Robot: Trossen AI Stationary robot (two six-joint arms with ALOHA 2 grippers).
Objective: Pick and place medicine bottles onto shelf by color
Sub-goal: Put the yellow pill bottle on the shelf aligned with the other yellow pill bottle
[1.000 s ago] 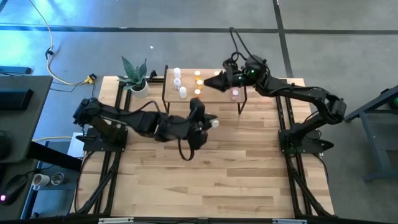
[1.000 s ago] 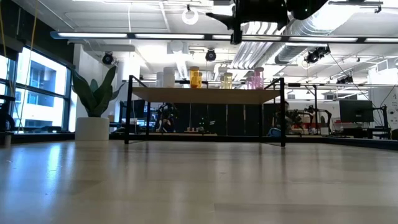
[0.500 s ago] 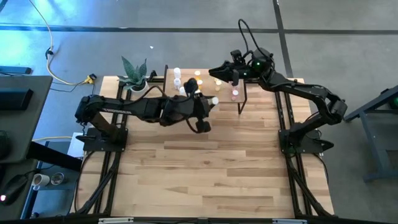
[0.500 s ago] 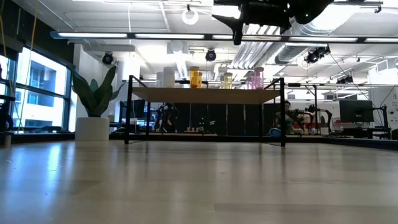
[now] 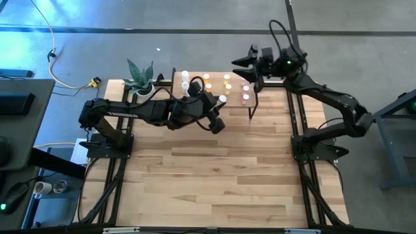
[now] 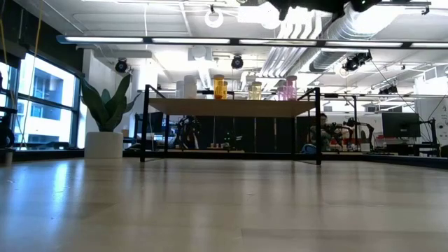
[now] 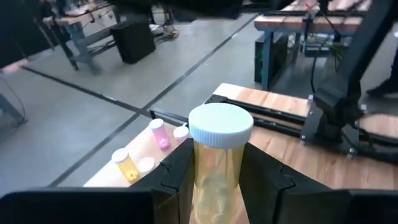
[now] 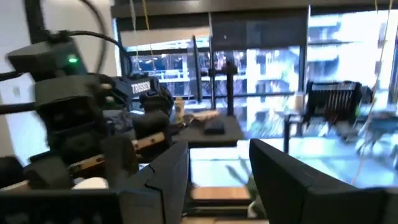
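The shelf (image 5: 237,81) stands at the table's far middle. On it stand white bottles (image 5: 185,78) at its left, orange ones (image 5: 227,78) in the middle and pink ones (image 5: 246,91) at its right. My left gripper (image 5: 220,104) hangs at the shelf's near edge, shut on a yellow bottle with a white cap (image 7: 221,124). My right gripper (image 5: 239,63) is up beyond the shelf's far right corner, open, with nothing between its fingers (image 8: 158,174). My left gripper pinches the yellow bottle's body (image 7: 214,165) just under the cap, one finger (image 7: 180,174) on each of two opposite sides. The fingers come nearly level from the table's left. The bottle stands upright, cap up, lifted clear of the table.
A potted plant (image 5: 140,81) stands at the far left corner, beside the shelf's left end. The shelf's thin black legs (image 6: 145,126) rest on the tabletop (image 5: 214,169), which is bare wood nearer the front. My right arm (image 6: 315,5) reaches up at the shelf's far right corner.
My left gripper has carried the yellow bottle from mid-table toward the far edge, up to the shelf's near edge, and has rolled at the wrist. My right gripper has drawn back from over the shelf toward the far right, rising and rolling.
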